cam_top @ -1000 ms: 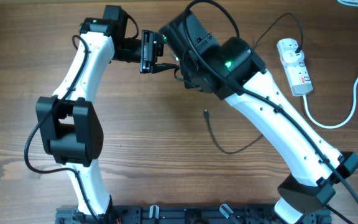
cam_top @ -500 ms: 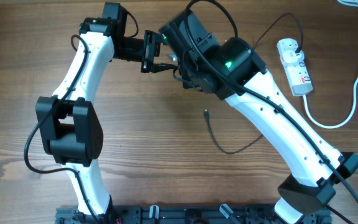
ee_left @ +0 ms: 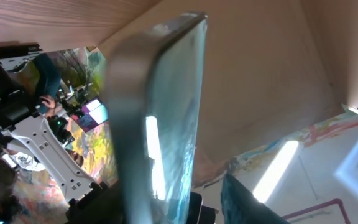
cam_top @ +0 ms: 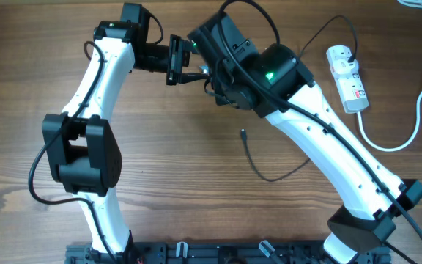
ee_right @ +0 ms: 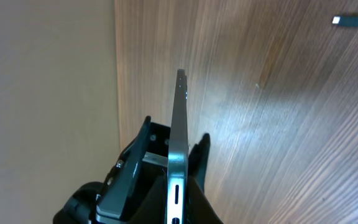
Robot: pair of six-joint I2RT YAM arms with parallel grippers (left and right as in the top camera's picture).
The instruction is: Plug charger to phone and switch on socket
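Above the surface [cam_top: 196, 213], right pincer clamps the phone [cam_top: 174, 59]; left pincer flanks it, still closing. Best keep port end clear for charger plug [cam_top: 242, 133].

The phone [cam_top: 174, 60] is held up above the back of the worktop [cam_top: 20, 110], between the left pincer [cam_top: 168, 60] and the right pincer [cam_top: 190, 73]. In front of it, well apart, lies the charger [cam_top: 243, 135], and the socket [cam_top: 346, 88] lies far to the right.

table [cam_top: 196, 220] — brown wood grain | wall [ee_right: 42, 62] — plain beige | glare on wood
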